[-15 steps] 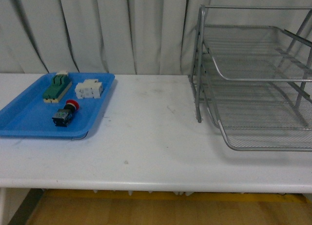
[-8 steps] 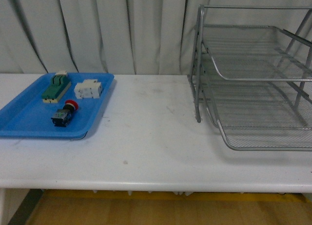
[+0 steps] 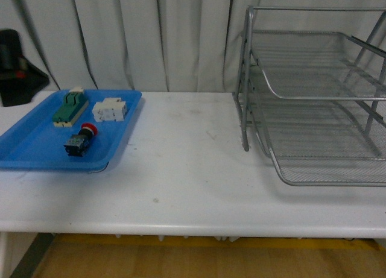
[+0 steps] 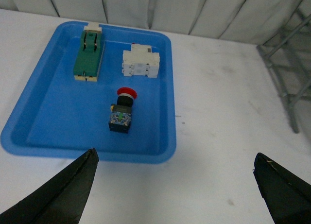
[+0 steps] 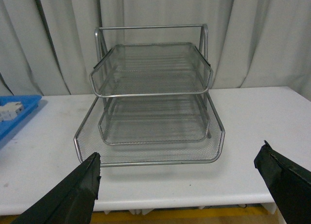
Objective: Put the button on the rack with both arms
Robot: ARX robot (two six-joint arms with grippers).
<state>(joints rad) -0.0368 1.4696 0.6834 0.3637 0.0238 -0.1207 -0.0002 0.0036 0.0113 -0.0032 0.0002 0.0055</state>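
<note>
The button (image 3: 78,140) lies on its side in the blue tray (image 3: 30,146) at the table's left, red cap toward the curtain. In the left wrist view the button (image 4: 124,112) sits ahead of my left gripper (image 4: 175,155), which hangs open above the table near the blue tray's (image 4: 53,127) front edge, nothing between its fingers. The silver wire rack (image 3: 313,97) stands at the right with two tiers. My right gripper (image 5: 181,153) is open in front of the rack (image 5: 150,95), clear of it. A black part of my left arm (image 3: 18,67) shows at the far left.
A green-and-cream block (image 3: 67,107) and a white block (image 3: 110,110) lie in the tray behind the button. The same green-and-cream block (image 4: 89,56) and white block (image 4: 141,63) show in the left wrist view. A grey curtain hangs behind the table.
A black part of my left arm has come into the front view at the far left edge. The button, tray and rack have not moved.
</note>
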